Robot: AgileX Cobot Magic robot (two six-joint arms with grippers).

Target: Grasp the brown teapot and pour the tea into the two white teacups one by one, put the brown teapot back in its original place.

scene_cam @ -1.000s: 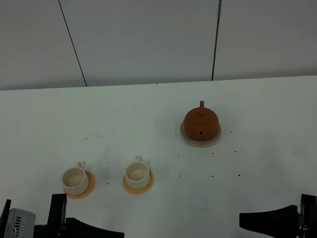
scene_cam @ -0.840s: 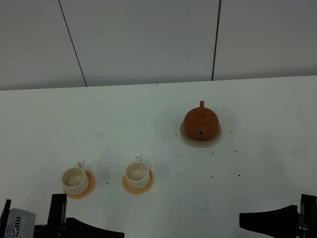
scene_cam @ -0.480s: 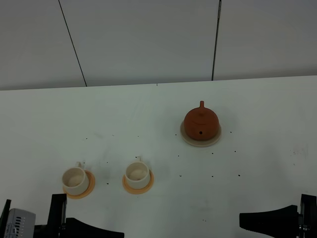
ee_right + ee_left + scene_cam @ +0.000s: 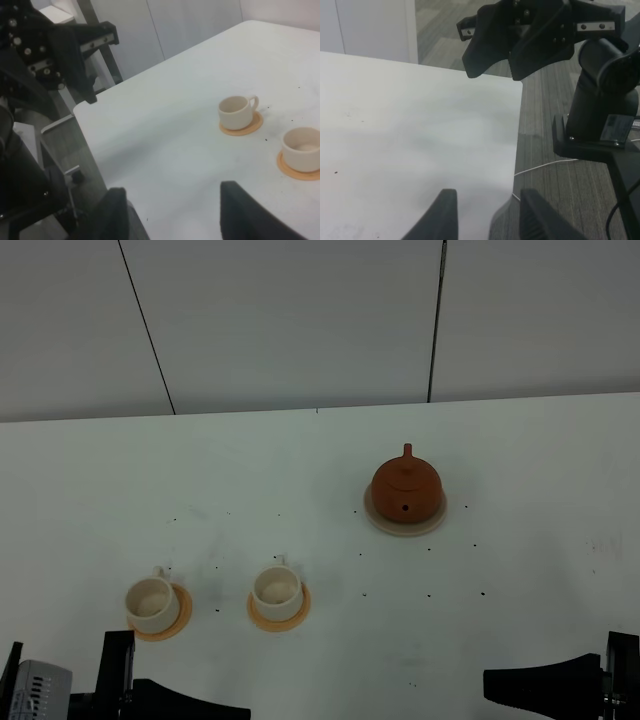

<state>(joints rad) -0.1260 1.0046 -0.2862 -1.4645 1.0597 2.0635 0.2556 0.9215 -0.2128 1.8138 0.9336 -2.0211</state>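
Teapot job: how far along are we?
Done: nothing. The teapot sits upright on its beige coaster, and the left cup and right cup look empty. In hand: nothing; the left tool and right tool are open and empty at the near edge of the table. Left: grasp, both pours, return the teapot.

Open table (image 4: 520, 570) lies all around the brown teapot (image 4: 406, 487), so it can be reached from any side. The two white teacups (image 4: 277, 590) stand well apart, to its left
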